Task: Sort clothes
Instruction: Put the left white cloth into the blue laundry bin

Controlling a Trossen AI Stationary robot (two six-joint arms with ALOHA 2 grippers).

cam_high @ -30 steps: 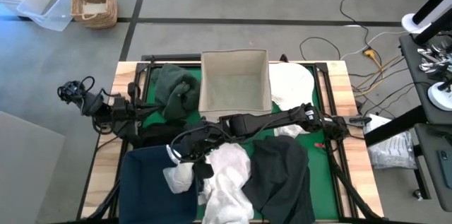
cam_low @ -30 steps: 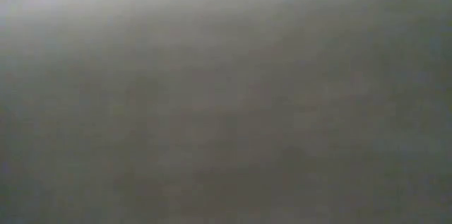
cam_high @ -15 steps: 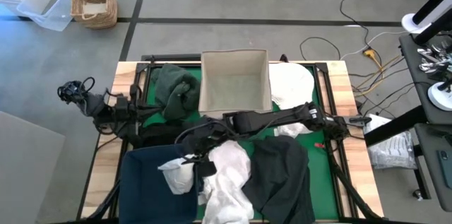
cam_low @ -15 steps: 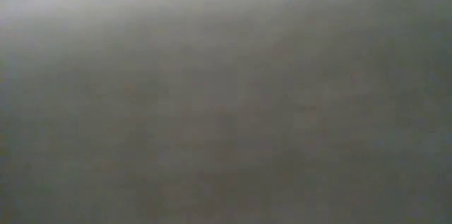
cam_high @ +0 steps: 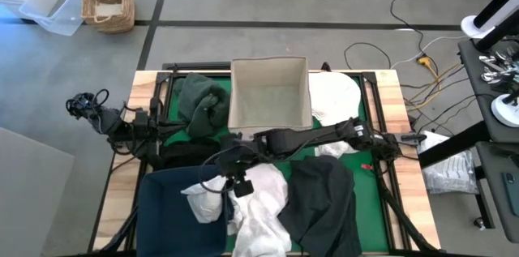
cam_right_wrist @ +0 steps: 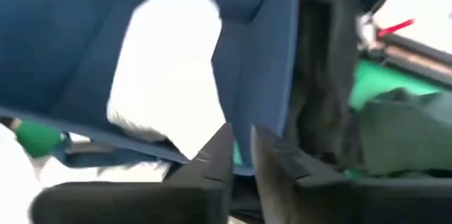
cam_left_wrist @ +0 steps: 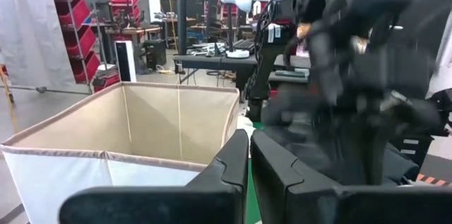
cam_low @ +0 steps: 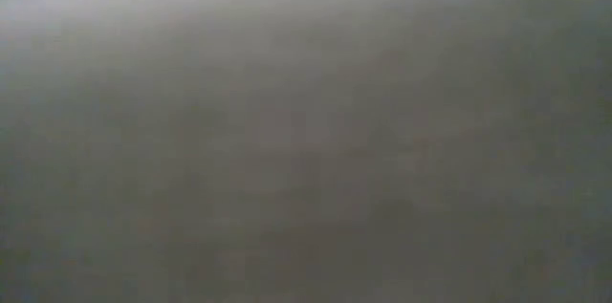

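The right arm reaches from three o'clock toward seven, its right hand [cam_high: 241,186] with fingers [cam_right_wrist: 212,155] nearly together, empty, while the left hand [cam_left_wrist: 248,155], fingers pressed together, waits at nine o'clock.

Wooden table [cam_high: 144,87] with green mat [cam_high: 371,186], loaded with bins and clothes.
On it: beige square fabric box [cam_high: 269,93] at back centre; dark green crumpled garment [cam_high: 203,101] just left of the box, white garment [cam_high: 336,95] just right; navy blue fabric bin [cam_high: 166,204] front left holding a white cloth [cam_high: 203,201]; white garment pile [cam_high: 263,204] beside the bin; charcoal grey garment [cam_high: 324,204] front right; black garment [cam_high: 180,154] behind the bin.
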